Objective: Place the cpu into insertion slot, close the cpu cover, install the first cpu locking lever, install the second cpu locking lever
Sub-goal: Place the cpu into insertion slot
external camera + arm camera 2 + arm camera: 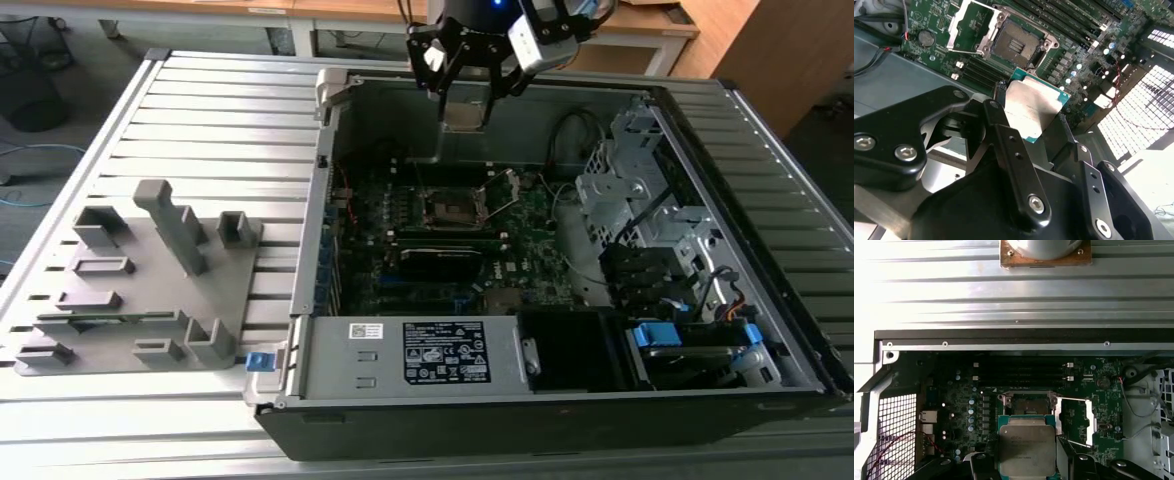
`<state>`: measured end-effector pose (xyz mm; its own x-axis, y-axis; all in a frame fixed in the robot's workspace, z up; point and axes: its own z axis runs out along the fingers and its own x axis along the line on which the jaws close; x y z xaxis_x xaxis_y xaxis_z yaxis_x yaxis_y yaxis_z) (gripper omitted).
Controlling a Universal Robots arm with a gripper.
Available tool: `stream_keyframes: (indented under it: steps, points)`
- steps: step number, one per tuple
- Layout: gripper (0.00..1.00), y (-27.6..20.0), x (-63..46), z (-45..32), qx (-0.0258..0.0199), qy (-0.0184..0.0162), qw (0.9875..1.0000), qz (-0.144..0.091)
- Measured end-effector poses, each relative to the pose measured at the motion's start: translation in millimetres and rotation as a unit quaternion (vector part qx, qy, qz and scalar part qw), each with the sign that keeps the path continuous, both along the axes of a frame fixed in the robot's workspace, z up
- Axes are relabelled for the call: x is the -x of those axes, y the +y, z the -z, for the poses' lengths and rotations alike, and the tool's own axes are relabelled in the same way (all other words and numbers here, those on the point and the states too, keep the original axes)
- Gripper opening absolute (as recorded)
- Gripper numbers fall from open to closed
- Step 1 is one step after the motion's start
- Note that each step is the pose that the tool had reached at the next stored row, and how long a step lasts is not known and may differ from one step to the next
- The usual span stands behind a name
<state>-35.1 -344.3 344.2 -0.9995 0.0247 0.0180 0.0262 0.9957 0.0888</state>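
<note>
cpu (1035, 106): held in the air above the insertion slot (1016, 44), not yet seated
gripper (466, 102): fingers clamped on opposite cpu edges
cpu cover (966, 25): swung open beside the insertion slot
Handling: likely light, stiff, fragile underneath; edge hold judged safest, metal top slippery

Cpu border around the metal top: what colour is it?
Teal-green rim on the cpu, silver-grey lid; clearest in the second wrist view.

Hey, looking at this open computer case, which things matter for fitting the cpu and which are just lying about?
In the job:
cpu, held in the end effector
insertion slot, empty
cpu cover, open

Just lying about:
power supply box
grey fixture tray
black card module
wastebasket
</note>
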Motion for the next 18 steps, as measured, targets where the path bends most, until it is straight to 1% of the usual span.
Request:
stream_keyframes:
  steps: [3, 8, 12, 18]
  points:
    - [0.54, 0.0, 0.0, 0.2, -0.0001, -0.0001, 1.0000, 0.000]
    - [0.54, 0.0, 0.0, 4.4, -0.0001, -0.0001, 1.0000, 0.000]
    - [0.54, 0.0, 0.0, 4.4, -0.0001, 0.0000, 1.0000, 0.000]
    - [0.54, 0.0, 0.0, 7.3, -0.0001, 0.0000, 1.0000, 0.000]
